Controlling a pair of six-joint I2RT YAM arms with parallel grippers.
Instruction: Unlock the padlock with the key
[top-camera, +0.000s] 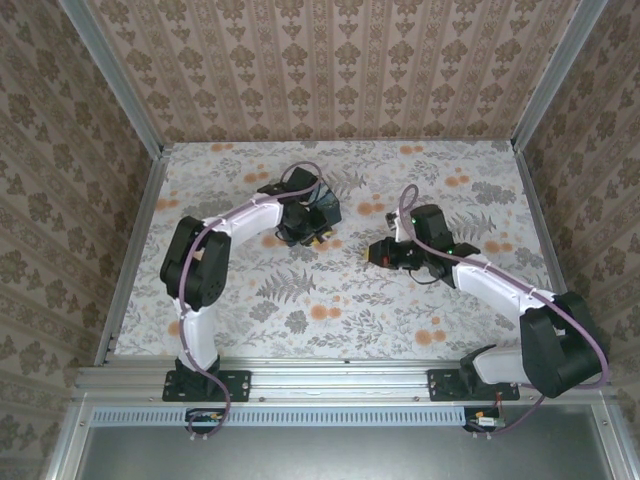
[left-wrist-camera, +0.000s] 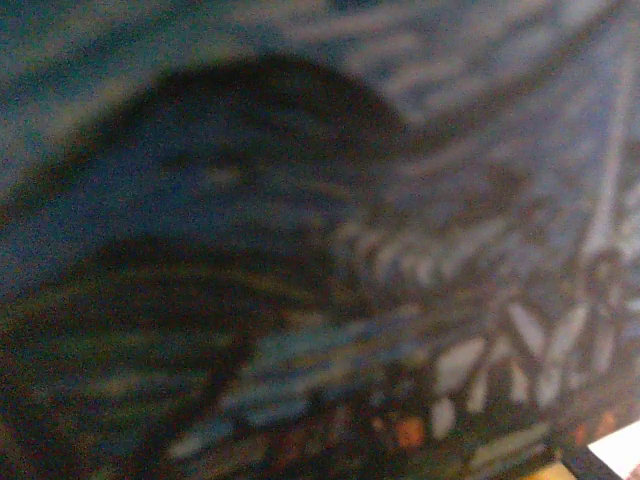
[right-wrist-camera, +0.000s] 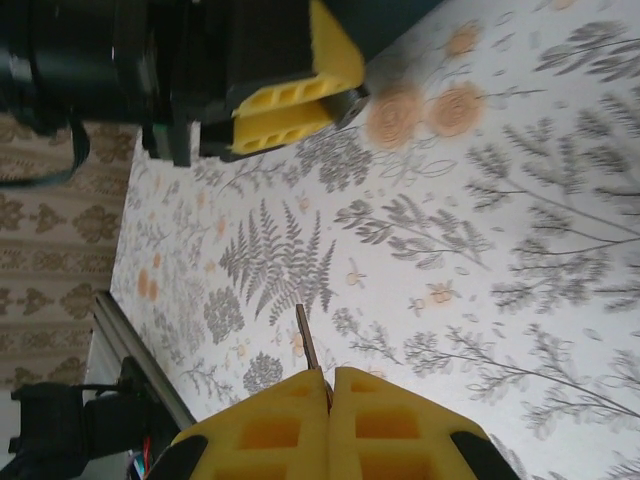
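Floral cloth (right-wrist-camera: 480, 220) between key (right-wrist-camera: 306, 338), left pincer (right-wrist-camera: 295, 105)

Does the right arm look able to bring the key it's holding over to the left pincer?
Probably yes. The right pincer is shut on the key, whose blade points roughly toward the left pincer. Just open tablecloth lies between them, so nothing seems to block the way.
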